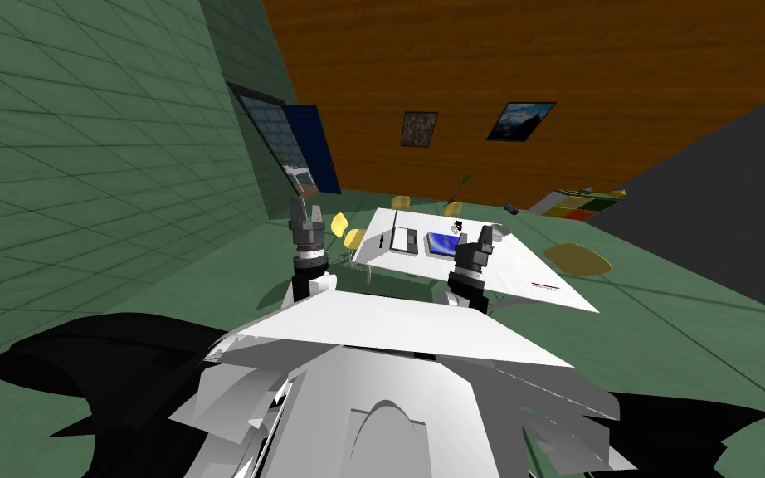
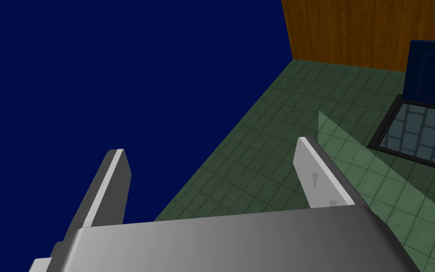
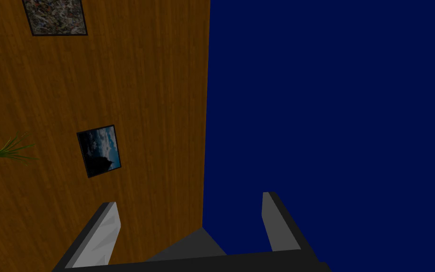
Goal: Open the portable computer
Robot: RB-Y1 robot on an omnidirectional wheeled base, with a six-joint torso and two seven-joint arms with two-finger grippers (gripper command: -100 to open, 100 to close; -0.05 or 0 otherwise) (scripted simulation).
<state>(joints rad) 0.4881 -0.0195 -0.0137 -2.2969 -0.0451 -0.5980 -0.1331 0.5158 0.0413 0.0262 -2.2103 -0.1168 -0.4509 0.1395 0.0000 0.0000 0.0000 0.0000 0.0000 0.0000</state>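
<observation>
head-view scene. the white table (image 1: pixel 530 270) is standing ahead and slightly right, on the green floor. two slabs are lying flat, side by side, on its far left part: a grey slab (image 1: pixel 406 239) on the left and a blue-faced slab (image 1: pixel 441 243) just to its right. which of the two is the computer cannot be told. a thin dark rod (image 1: pixel 395 222) is rising beside the grey slab. a small black-and-white object (image 1: pixel 458 226) and a grey rounded shape (image 1: pixel 499 231) are sitting farther back on the table. yellow chairs (image 1: pixel 340 222) are standing at the table's left and far sides. a yellow-brown oval mat (image 1: pixel 578 259) is lying on the floor to the right.

the left gripper (image 1: pixel 306 209) is pointing upward, left of the table and apart from it. its fingers (image 2: pixel 115 184) are standing wide apart, gripping nothing. the right gripper (image 1: pixel 474 235) is pointing upward before the table's near left part, just near of the blue-faced slab. its fingers (image 3: pixel 278 222) are likewise spread wide and empty.
</observation>
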